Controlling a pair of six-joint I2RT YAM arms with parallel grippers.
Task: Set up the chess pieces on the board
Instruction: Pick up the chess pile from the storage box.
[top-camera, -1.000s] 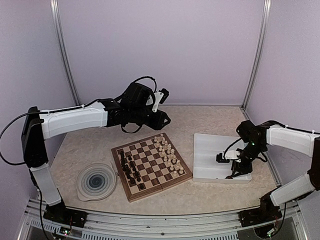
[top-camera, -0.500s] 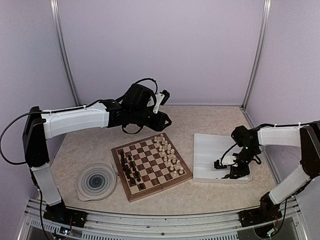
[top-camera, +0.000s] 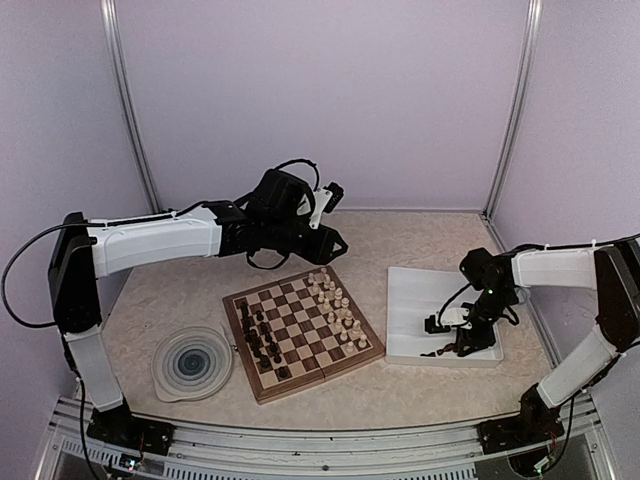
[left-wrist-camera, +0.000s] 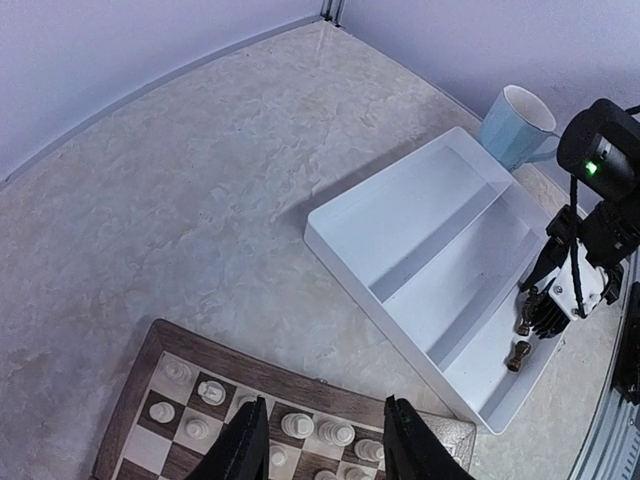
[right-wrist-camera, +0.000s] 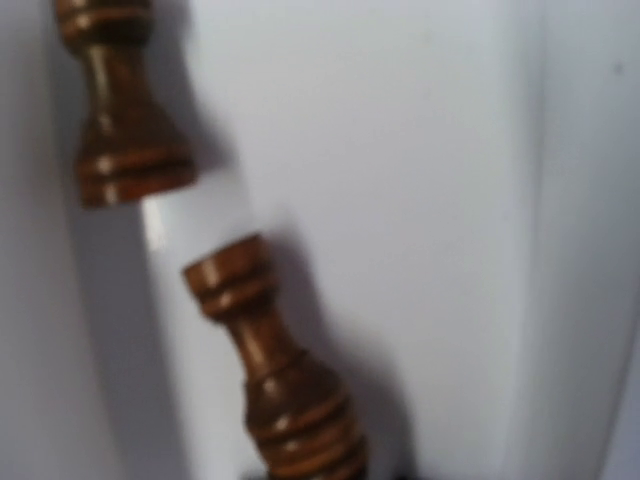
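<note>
The board (top-camera: 300, 330) lies mid-table, with dark chess pieces (top-camera: 262, 336) along its left side and cream pieces (top-camera: 338, 305) along its right. My left gripper (top-camera: 332, 240) hovers over the board's far edge. In the left wrist view the left gripper (left-wrist-camera: 322, 442) is open and empty above cream pieces (left-wrist-camera: 300, 425). My right gripper (top-camera: 437, 328) reaches down into the white tray (top-camera: 415, 295), close over two dark pieces (left-wrist-camera: 518, 354). One dark piece (right-wrist-camera: 270, 375) lies just ahead of the right wrist camera, another dark piece (right-wrist-camera: 125, 110) further off. The right fingers do not show there.
A round blue-swirl plate (top-camera: 192, 362) sits left of the board. A pale blue mug (left-wrist-camera: 515, 125) stands beyond the tray's far corner. The tray's two dividers split it into three compartments. Walls close in the back and sides.
The right gripper has moved left and lower inside the tray, toward the two dark pieces. The left arm has drifted slightly right over the board's far edge.
</note>
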